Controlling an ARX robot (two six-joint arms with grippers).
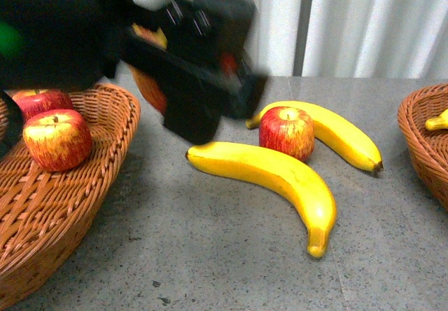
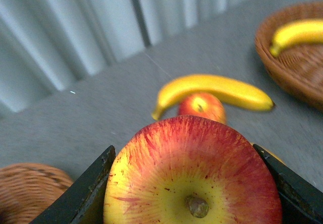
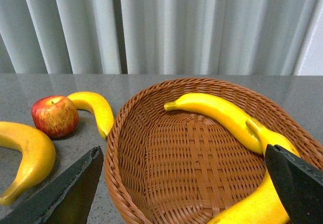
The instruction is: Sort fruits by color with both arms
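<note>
My left gripper (image 2: 192,183) is shut on a red apple (image 2: 192,158), held in the air; in the front view the blurred black arm (image 1: 203,80) carries it (image 1: 148,90) beside the left wicker basket (image 1: 105,115). Two red apples (image 1: 57,139) (image 1: 42,102) lie in that basket. On the table lie one red apple (image 1: 287,132) and two bananas (image 1: 280,174) (image 1: 339,134). My right gripper (image 3: 186,183) is open and empty above the right basket (image 3: 116,148), which holds two bananas (image 3: 222,113) (image 3: 262,199). The right gripper is out of the front view.
The right basket (image 1: 420,136) stands at the table's right edge with a banana end (image 1: 438,122) showing. A pale pleated curtain (image 1: 350,24) hangs behind the grey table (image 1: 210,255).
</note>
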